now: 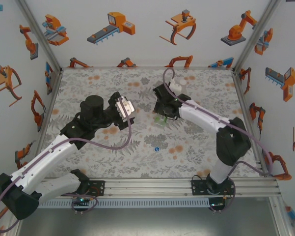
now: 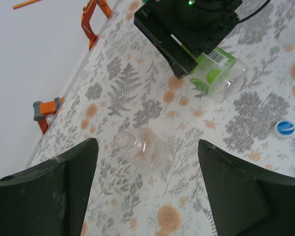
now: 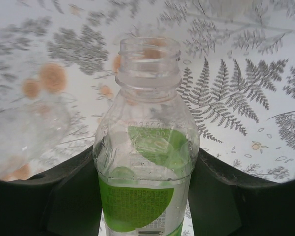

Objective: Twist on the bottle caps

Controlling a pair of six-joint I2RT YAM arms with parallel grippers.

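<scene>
My right jaws clamped the green-labelled bottle (image 3: pixel 145 162), while my left jaws stood apart well away from the upright clear bottle (image 2: pixel 146 149).

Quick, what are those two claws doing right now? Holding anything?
Left gripper: open, holding nothing.
Right gripper: closed on the green-labelled bottle.

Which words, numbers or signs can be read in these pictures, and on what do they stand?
No text can be read.
On the green-label bottle: a barcode, its digits too small to read.
On the blue cap: a white marking, too blurred to read.
</scene>
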